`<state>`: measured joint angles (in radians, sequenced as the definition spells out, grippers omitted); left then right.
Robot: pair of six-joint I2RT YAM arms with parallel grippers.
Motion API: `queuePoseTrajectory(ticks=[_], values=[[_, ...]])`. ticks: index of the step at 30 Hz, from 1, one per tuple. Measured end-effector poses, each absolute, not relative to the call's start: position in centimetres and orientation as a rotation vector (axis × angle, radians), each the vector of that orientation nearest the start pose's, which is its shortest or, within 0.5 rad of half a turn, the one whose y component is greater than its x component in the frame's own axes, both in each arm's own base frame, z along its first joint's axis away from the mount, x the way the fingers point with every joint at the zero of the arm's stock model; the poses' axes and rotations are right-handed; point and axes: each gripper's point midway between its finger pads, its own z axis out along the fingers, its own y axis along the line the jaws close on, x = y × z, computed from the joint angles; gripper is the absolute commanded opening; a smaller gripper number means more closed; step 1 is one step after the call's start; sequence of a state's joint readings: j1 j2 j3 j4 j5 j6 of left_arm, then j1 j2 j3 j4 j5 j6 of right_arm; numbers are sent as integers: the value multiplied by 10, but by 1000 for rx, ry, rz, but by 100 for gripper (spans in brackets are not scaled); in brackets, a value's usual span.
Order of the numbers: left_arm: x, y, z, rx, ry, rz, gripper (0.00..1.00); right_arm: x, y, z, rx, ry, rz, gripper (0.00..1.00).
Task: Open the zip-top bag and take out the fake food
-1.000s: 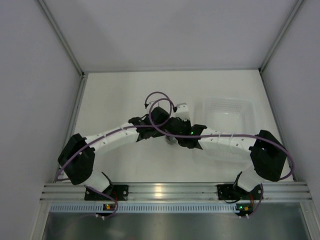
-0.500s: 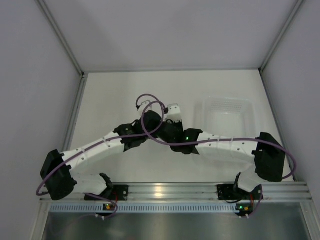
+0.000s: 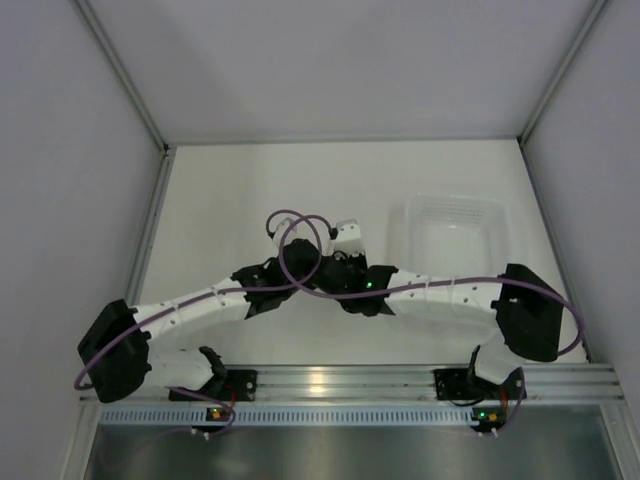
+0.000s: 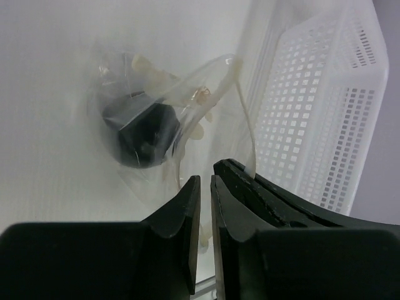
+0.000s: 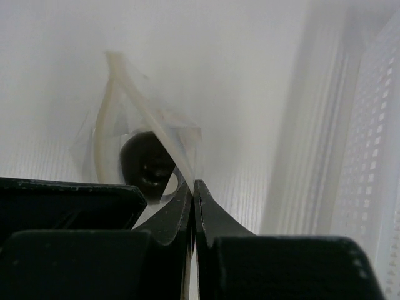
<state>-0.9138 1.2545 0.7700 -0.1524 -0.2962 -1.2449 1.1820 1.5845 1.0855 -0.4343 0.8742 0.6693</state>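
Reaching inward from the near edge of the bench [image 3: 230, 190], both arms stretch low and meet near its middle, just left of the tub [image 4: 312, 106]. The left tool [image 4: 205, 181] is slightly open and empty, and the right tool [image 5: 192, 186] is pinched closed on the bag [image 4: 187, 94]. The dark ball [image 4: 142, 134] sits inside it.
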Motion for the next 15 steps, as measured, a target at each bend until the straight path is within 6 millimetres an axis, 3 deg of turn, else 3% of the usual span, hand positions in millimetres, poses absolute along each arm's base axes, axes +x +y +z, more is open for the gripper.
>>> queuePoseTrajectory(ticks=[4, 15], values=[[238, -294, 123, -648, 2242, -906, 7, 238, 288, 106, -244, 2147, -32, 0], [251, -297, 112, -750, 2184, -915, 12, 233, 284, 92, -303, 2187, -35, 0]])
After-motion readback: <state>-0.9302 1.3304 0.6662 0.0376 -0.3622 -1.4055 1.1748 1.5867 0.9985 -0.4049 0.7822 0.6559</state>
